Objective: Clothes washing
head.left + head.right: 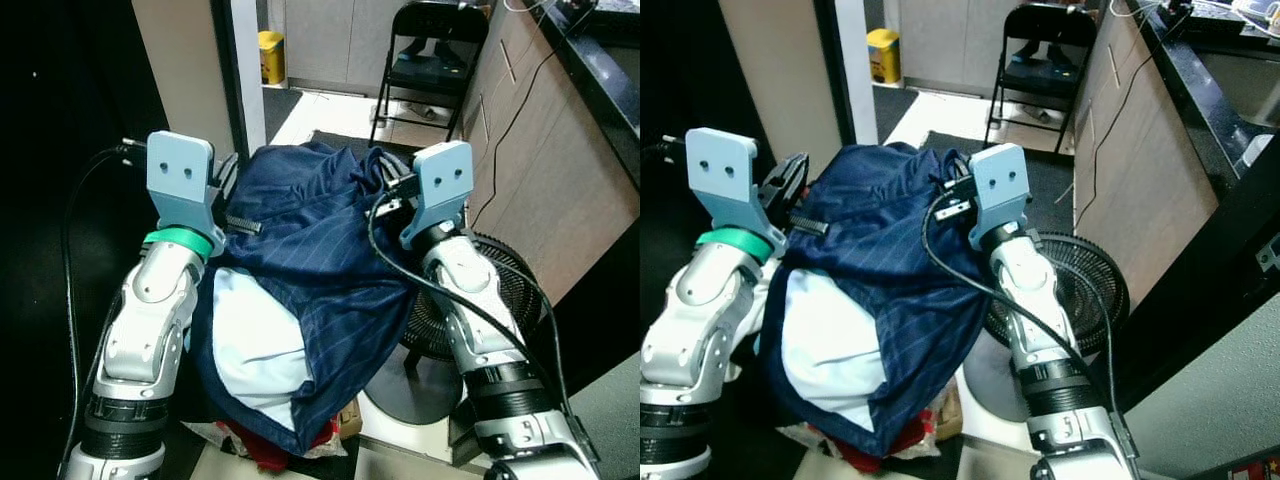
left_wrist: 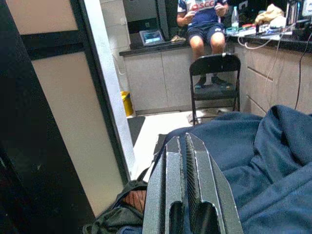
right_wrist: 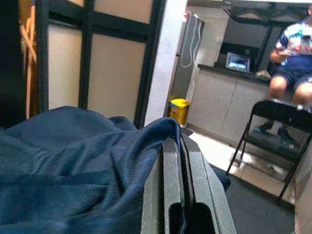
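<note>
Left end effector (image 2: 186, 146) at 9 o'clock, fingers together at the edge of the navy garment (image 1: 310, 250), garment slung between both arms, pale lining hanging at 6 o'clock, right end effector (image 3: 179, 146) at 3 o'clock — clamped on a fold of it, floor fan (image 1: 500, 290) beyond, folding chair (image 1: 430, 60) at 12 o'clock — person (image 2: 204, 19) seated behind it.
</note>
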Tool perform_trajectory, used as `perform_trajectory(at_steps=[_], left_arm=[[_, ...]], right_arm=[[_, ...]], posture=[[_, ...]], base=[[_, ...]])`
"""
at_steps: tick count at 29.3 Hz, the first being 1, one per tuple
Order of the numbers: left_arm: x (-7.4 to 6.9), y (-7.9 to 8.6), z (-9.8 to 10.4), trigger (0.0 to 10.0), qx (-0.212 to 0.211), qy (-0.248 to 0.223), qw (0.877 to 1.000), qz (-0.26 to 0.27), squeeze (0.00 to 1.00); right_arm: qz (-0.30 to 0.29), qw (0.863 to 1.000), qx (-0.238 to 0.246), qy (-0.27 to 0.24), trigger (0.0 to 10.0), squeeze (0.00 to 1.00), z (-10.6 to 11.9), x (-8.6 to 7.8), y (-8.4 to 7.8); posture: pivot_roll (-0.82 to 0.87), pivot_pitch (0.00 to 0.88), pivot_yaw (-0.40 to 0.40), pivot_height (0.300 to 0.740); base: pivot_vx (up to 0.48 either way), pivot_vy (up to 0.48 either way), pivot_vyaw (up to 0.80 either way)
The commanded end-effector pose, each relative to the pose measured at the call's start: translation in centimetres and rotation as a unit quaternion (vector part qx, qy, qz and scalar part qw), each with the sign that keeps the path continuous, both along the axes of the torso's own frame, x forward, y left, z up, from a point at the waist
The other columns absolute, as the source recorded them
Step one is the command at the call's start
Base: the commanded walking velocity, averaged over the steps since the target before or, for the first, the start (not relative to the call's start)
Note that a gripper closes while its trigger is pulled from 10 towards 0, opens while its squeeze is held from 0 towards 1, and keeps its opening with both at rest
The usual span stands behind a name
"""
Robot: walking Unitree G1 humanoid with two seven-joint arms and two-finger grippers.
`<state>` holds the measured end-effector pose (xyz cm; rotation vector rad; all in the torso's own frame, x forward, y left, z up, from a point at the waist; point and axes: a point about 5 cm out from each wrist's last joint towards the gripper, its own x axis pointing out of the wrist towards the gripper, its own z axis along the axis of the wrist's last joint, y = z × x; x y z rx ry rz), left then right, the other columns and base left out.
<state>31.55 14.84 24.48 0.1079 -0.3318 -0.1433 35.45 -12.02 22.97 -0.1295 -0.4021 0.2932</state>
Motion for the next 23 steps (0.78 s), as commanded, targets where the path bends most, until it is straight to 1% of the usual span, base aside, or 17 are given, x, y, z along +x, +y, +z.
perform_trajectory(at_steps=[1,4,9,11,14,17,20,21,22,23], left_arm=[[0.1,0.1,-0.7,10.0,0.008,0.017,1.000,0.003,0.00],[0.0,0.1,-0.8,10.0,0.007,0.019,1.000,0.004,0.00],[0.0,0.2,-0.8,10.0,0.006,0.020,1.000,0.006,0.00],[0.0,0.3,-0.8,10.0,0.006,0.021,1.000,0.008,0.00],[-0.2,0.4,-1.0,10.0,0.004,0.024,1.000,0.011,0.00],[-0.2,0.5,-1.0,10.0,0.004,0.024,1.000,0.011,0.00],[-0.2,0.5,-1.0,10.0,0.002,0.025,1.000,0.013,0.00],[-0.2,0.5,-1.0,10.0,0.001,0.025,1.000,0.014,0.00],[-0.2,0.5,-1.0,10.0,0.001,0.025,1.000,0.014,0.00],[-0.2,0.5,-1.0,10.0,0.000,0.025,1.000,0.015,0.00]], right_arm=[[0.000,0.999,0.036,0.031,10.0,1.00,-0.6,0.4,-0.4],[0.001,0.993,0.082,0.084,10.0,1.00,-1.9,1.0,-0.7],[-0.002,0.990,0.092,0.105,10.0,1.00,-2.6,1.4,-0.7],[0.002,0.991,0.086,0.106,10.0,1.00,-2.7,1.4,-0.5],[0.020,0.992,0.072,0.105,10.0,1.00,-2.7,1.5,0.4],[0.025,0.992,0.070,0.106,10.0,1.00,-2.7,1.6,0.6],[0.077,0.989,0.036,0.122,10.0,1.00,-3.0,1.7,2.3],[0.097,0.987,0.031,0.123,10.0,1.00,-3.0,1.6,2.9],[0.097,0.987,0.031,0.123,10.0,1.00,-3.0,1.6,2.9],[0.120,0.984,0.026,0.126,10.0,1.00,-3.0,1.4,3.7]], posture=[[0.04,0.000,0.053,0.740],[0.04,0.000,0.053,0.740],[0.05,0.000,0.052,0.740],[0.05,0.000,0.050,0.740],[0.05,0.000,0.048,0.740],[0.05,0.001,0.047,0.740],[0.05,0.003,0.046,0.740],[0.05,0.003,0.046,0.740],[0.05,0.003,0.046,0.740],[0.05,0.005,0.044,0.740]], base=[[0.000,0.000,0.00],[0.000,0.000,0.00],[0.000,0.000,0.00],[0.000,0.000,0.00],[0.000,0.000,0.00],[0.000,0.000,0.00],[0.000,0.000,0.00],[0.000,0.000,0.00],[0.000,0.000,0.00],[0.000,0.000,0.00]])
